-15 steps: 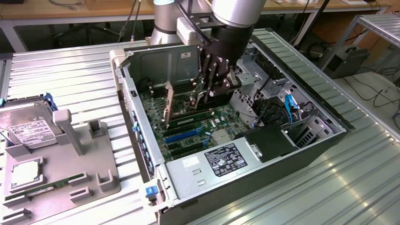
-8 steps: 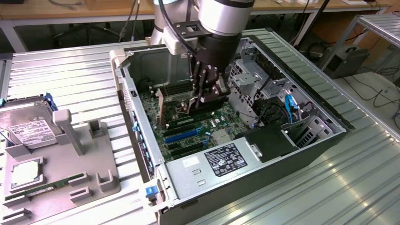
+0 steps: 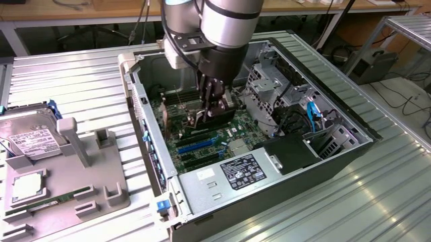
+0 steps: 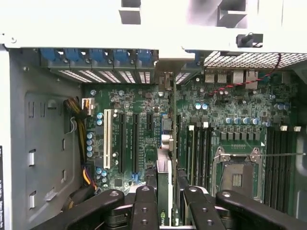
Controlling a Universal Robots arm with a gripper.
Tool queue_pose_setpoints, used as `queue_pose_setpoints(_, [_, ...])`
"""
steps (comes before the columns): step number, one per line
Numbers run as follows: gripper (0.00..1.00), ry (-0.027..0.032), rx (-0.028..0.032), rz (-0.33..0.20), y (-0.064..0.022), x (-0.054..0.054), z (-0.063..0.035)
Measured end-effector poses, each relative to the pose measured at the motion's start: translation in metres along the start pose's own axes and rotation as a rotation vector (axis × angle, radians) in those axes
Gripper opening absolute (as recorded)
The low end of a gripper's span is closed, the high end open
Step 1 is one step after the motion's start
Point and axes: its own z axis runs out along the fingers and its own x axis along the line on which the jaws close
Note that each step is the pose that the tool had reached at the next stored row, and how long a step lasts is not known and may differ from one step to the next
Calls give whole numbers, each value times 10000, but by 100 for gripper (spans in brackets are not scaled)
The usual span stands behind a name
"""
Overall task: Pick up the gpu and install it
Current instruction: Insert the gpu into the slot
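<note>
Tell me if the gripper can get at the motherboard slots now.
Probably yes: the case is open, and the gripper, shut on the card, hangs right above the slots with nothing between.

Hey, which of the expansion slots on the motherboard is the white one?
The long slot beside the yellow-and-black wire bundle; its neighbours are black.

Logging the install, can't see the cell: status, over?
Gripper inside case, jaws shut on gpu. Gpu on edge over motherboard slots, seating unclear. Nothing seen in the way.

Ribbed bare-metal table carries a dull grey sheet-metal computer case; the arm gleams silver above its matt black gripper.
</note>
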Motion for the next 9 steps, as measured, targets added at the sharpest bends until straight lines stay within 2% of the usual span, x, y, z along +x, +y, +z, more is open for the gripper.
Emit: queue_pose_setpoints(9, [26, -2, 61, 92, 58, 0, 139])
